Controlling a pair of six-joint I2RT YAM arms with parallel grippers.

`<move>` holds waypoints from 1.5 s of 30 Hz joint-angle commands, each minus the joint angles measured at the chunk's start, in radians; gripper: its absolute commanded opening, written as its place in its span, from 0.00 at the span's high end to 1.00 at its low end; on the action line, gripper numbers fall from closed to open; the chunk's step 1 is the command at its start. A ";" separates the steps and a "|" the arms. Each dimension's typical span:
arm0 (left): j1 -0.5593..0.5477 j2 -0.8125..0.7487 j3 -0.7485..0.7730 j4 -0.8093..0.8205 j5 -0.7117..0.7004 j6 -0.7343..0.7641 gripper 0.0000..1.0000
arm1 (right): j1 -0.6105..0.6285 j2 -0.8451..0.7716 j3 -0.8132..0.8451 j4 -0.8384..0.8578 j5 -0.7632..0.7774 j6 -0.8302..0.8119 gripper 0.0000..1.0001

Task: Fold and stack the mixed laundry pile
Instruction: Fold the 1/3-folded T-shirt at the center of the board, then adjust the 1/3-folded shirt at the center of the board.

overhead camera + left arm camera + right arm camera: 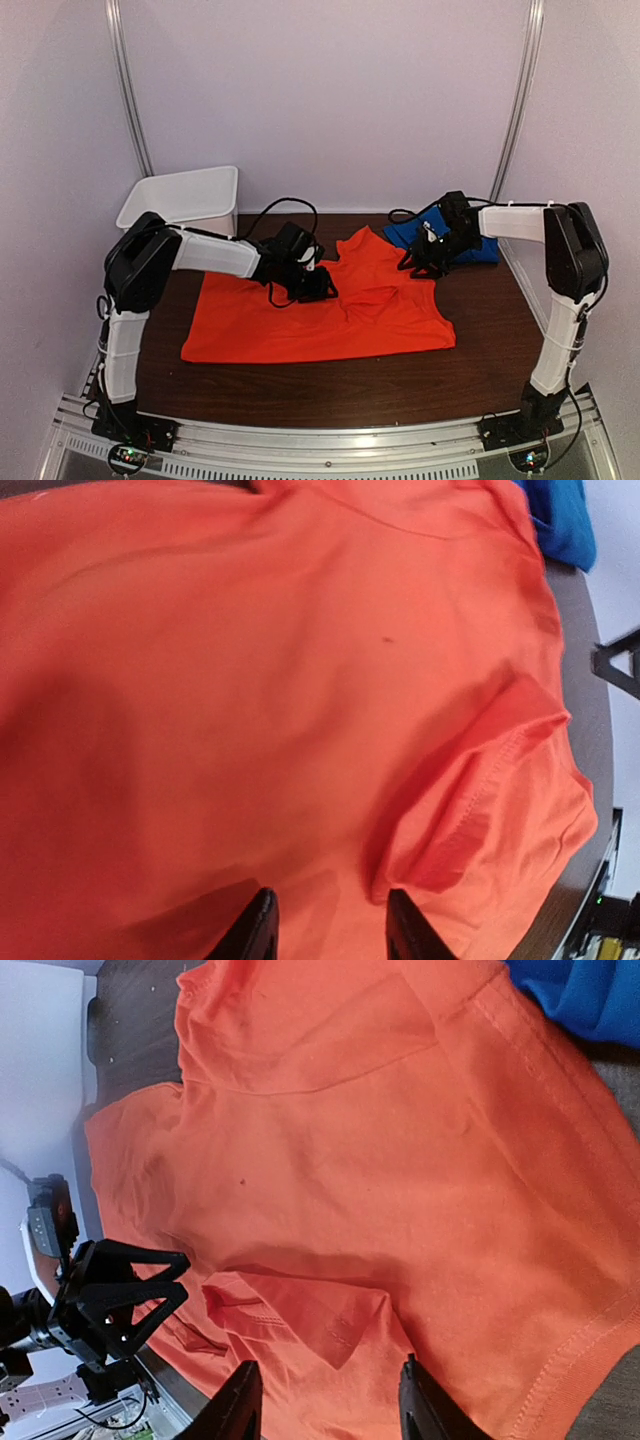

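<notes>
The orange-red T-shirt (330, 315) lies spread on the dark table, rumpled in the middle, with one sleeve folded over onto its body (500, 770) (300, 1310). The royal-blue garment (470, 245) lies bunched at the back right, touching the shirt's edge; it also shows in the left wrist view (560, 520) and the right wrist view (590, 995). My left gripper (318, 286) (330, 930) is open, low over the shirt's middle, with nothing between its fingers. My right gripper (425, 262) (325, 1405) is open over the shirt's right shoulder area, next to the blue garment. The left gripper also shows in the right wrist view (110, 1300).
A white plastic bin (185, 195) stands at the back left corner. The dark brown table (330, 390) shows bare in front of the shirt. Walls close the cell on three sides. A metal rail (320, 445) runs along the near edge.
</notes>
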 commanded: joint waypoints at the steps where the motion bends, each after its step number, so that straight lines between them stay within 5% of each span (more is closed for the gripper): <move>1: 0.052 -0.099 0.006 -0.127 -0.049 0.108 0.55 | -0.017 -0.097 0.034 -0.096 0.043 -0.074 0.52; 9: 0.055 -0.455 -0.365 -0.188 0.102 0.196 0.49 | 0.049 -0.280 -0.200 -0.100 -0.035 -0.101 0.53; 15: 0.055 -0.602 -0.552 -0.163 0.111 0.156 0.50 | 0.118 -0.259 -0.288 0.004 -0.050 -0.063 0.65; 21: 0.054 -0.614 -0.572 -0.127 0.097 0.112 0.50 | 0.121 -0.121 -0.226 0.105 -0.050 -0.009 0.71; 45: 0.054 -0.600 -0.556 -0.162 0.045 0.083 0.50 | 0.119 0.181 0.068 0.177 -0.073 0.052 0.68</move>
